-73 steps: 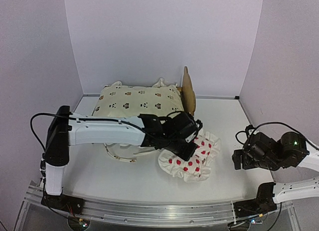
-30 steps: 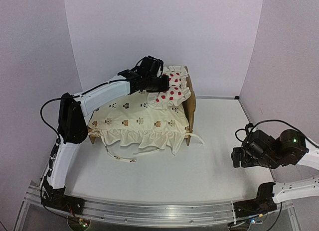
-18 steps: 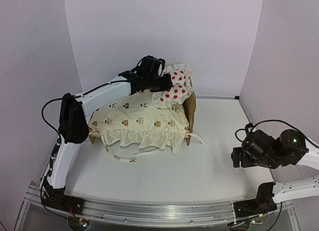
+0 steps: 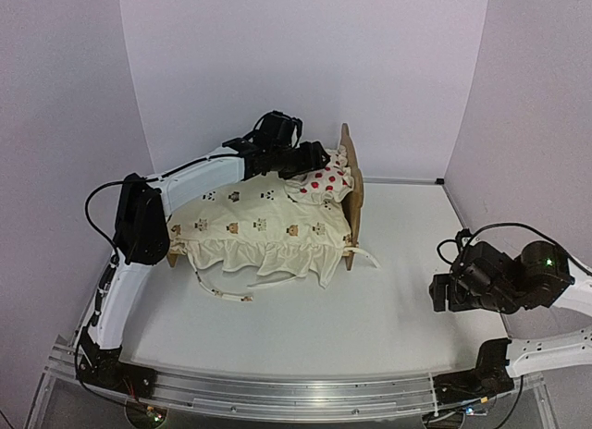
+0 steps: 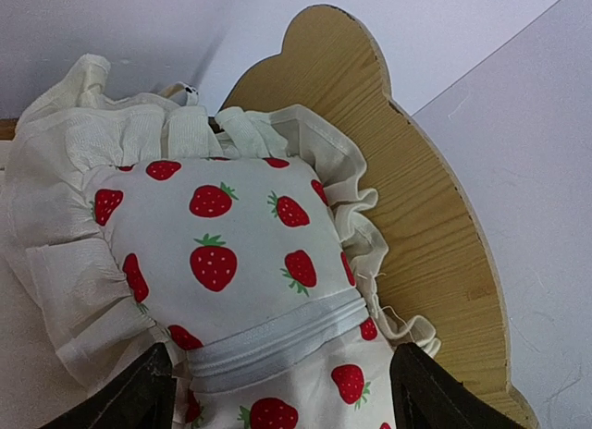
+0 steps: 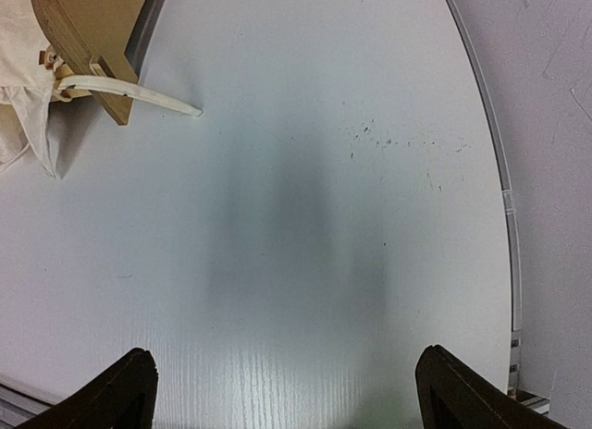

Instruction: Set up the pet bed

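Soft, even white light, bright in every view
From overhead the picture is slightly grainy, the walls (image 4: 305, 68) tinted lilac, and the pet bed (image 4: 352, 193) casts only a pale, short shadow on the table (image 4: 398, 300). The left wrist view is crisp on the strawberry pillow (image 5: 231, 253) and the wood grain behind it. The right wrist view shows a broad dim reflection smeared down the glossy table
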Robot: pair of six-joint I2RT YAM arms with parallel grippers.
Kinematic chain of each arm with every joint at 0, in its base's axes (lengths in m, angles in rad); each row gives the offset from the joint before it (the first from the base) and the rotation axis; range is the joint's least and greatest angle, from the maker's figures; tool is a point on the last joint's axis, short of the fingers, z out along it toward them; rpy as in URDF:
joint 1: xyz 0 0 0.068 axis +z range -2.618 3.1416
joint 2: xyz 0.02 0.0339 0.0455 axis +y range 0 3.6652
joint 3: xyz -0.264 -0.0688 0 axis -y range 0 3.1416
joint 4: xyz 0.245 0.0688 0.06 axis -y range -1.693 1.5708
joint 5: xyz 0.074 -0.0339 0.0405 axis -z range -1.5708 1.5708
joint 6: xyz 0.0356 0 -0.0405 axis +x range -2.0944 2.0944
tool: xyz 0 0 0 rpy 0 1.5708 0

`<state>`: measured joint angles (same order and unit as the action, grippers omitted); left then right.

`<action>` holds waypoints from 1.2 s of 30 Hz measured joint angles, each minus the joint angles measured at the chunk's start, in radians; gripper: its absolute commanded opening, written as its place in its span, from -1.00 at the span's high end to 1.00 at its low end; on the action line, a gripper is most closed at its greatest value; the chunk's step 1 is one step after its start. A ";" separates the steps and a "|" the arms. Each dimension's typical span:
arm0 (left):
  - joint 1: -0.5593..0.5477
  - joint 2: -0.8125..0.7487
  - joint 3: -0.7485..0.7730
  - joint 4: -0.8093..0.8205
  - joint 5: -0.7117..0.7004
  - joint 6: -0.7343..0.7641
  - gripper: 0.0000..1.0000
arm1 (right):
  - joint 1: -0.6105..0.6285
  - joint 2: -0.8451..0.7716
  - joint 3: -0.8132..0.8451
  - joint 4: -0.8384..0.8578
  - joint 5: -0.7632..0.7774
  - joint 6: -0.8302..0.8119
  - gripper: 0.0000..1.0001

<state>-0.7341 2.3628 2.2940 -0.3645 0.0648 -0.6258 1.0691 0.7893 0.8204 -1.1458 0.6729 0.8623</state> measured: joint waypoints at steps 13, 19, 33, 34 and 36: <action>0.000 -0.278 -0.217 0.021 -0.069 0.095 -1.00 | 0.000 0.025 0.037 0.001 0.038 -0.042 -0.96; 0.000 -0.539 -0.439 0.032 -0.089 0.141 -0.99 | 0.000 0.078 0.071 0.044 0.070 -0.095 -0.97; 0.000 -1.083 -1.103 -0.050 -0.181 0.189 -0.99 | 0.000 0.269 0.121 0.268 0.047 -0.219 -0.97; 0.000 -1.114 -1.143 -0.063 -0.185 0.188 -0.99 | 0.000 0.277 0.121 0.277 0.049 -0.219 -0.97; 0.000 -1.169 -1.214 -0.087 -0.195 0.183 -0.99 | 0.000 0.290 0.121 0.293 0.051 -0.219 -0.97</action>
<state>-0.7341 1.1937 1.0802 -0.4515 -0.1299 -0.4432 1.0691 1.0795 0.9409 -0.8530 0.7241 0.6430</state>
